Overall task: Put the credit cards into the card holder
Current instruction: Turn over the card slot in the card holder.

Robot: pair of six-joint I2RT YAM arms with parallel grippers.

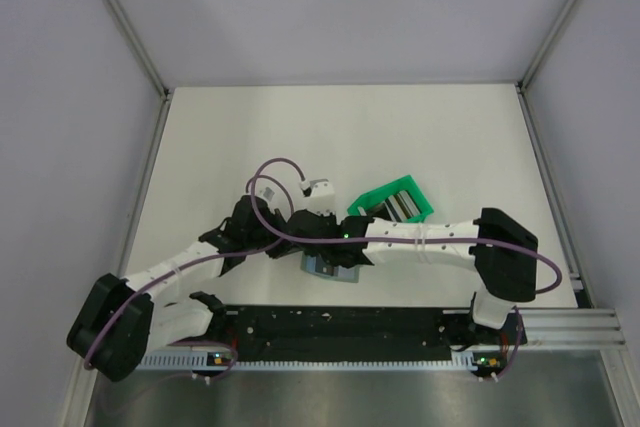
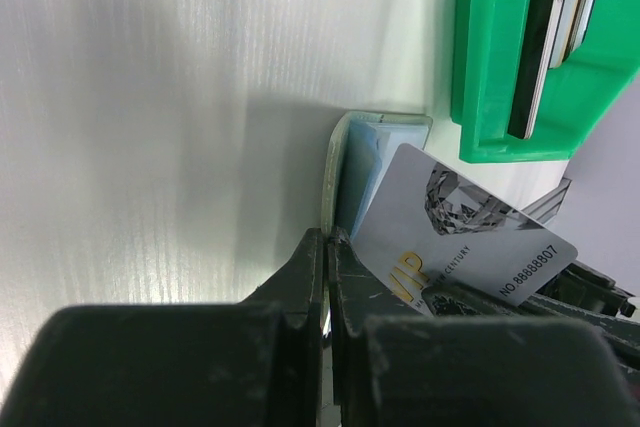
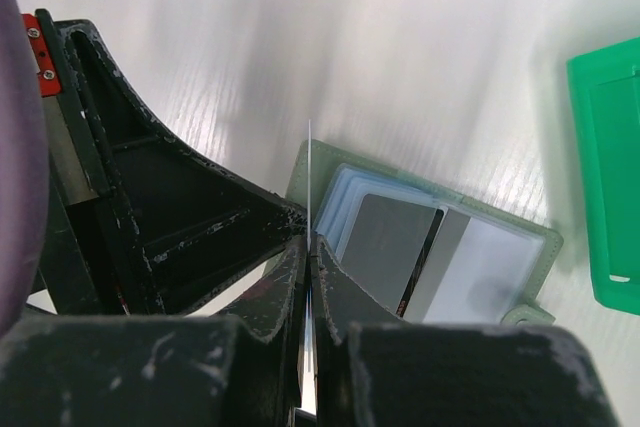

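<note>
Right gripper (image 3: 311, 243) pinching grey card (image 2: 460, 237) edge-on; left gripper (image 2: 326, 245) pinching card holder (image 2: 331, 172) flap.

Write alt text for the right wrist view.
Right gripper shut on a thin card seen edge-on, at the left edge of the open card holder, whose light blue inside holds grey cards. A green bin sits at the right edge.

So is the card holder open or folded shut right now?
Open. In the right wrist view the card holder shows its light blue inside facing up, with grey cards tucked into its pockets.
</note>
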